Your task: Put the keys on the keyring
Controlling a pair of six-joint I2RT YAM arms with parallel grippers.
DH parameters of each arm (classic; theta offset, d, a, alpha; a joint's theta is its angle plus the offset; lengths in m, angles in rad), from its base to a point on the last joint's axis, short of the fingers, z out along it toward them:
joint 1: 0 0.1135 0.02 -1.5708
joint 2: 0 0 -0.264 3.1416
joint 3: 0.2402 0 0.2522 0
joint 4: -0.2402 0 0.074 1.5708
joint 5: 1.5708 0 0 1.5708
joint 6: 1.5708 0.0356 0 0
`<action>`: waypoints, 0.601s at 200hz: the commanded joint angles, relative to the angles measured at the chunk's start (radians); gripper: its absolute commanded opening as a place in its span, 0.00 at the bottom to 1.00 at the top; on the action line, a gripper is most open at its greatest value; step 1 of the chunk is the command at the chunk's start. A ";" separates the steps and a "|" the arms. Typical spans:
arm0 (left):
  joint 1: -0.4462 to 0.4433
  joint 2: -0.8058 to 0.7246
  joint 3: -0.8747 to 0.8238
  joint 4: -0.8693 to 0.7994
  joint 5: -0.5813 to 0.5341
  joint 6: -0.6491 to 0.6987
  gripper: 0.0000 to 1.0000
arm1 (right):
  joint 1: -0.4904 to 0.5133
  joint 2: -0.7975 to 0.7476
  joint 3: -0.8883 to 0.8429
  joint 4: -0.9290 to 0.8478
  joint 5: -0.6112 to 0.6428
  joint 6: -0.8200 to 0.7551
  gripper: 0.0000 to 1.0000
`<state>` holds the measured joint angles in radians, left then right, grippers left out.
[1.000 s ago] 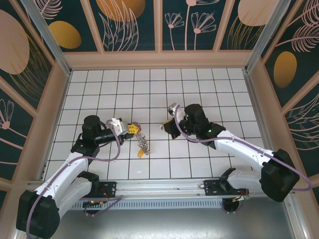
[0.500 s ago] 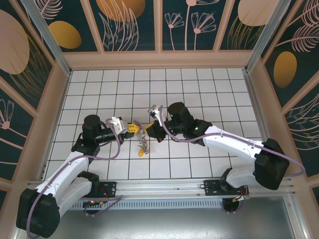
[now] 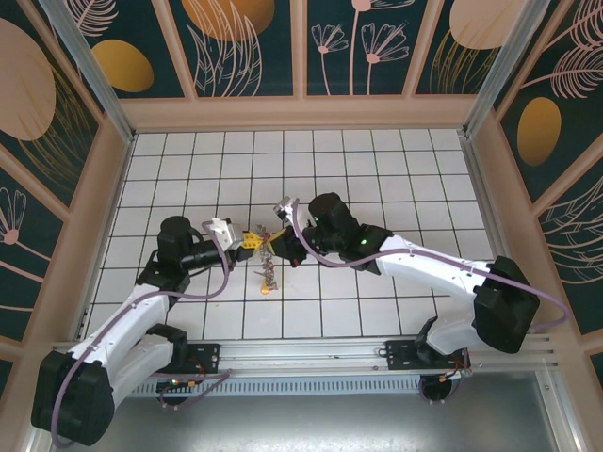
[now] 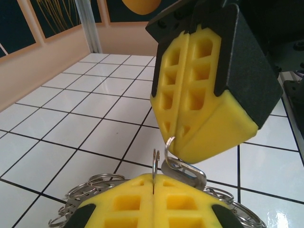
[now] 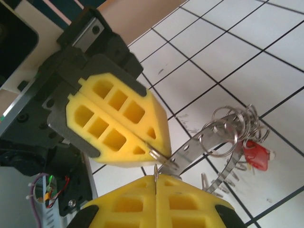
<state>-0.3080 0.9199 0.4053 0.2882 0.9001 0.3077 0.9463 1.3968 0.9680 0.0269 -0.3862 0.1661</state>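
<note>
Right at left tool point(image 3: 254, 242) tip, keyring point(image 5: 199, 140)

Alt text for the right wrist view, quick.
Two shut yellow-padded grippers meet tip to tip, the right gripper at the bottom and the left gripper upper left, both pinching metal at one end of the keyring. Its band curves right over white tiles, carrying small rings and a red key.

The keyring point(image 5: 204, 140), a flat grey metal band strung with many small split rings, hangs above the table point(image 3: 377, 160), pinched at its top between my left jaws and my right jaws. The keys point(image 3: 269, 276) dangle beneath it, with a red-headed key point(image 5: 256, 154) among them and a yellow-headed key point(image 3: 267, 289) lowest.
</note>
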 commanded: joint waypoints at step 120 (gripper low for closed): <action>-0.004 0.000 0.050 0.020 -0.088 -0.071 0.00 | 0.022 0.045 0.088 -0.062 0.155 -0.047 0.00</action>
<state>-0.3080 0.9649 0.4343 0.2573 0.8337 0.2565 0.9554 1.4631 1.0492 -0.0055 -0.2935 0.1535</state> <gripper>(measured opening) 0.066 0.051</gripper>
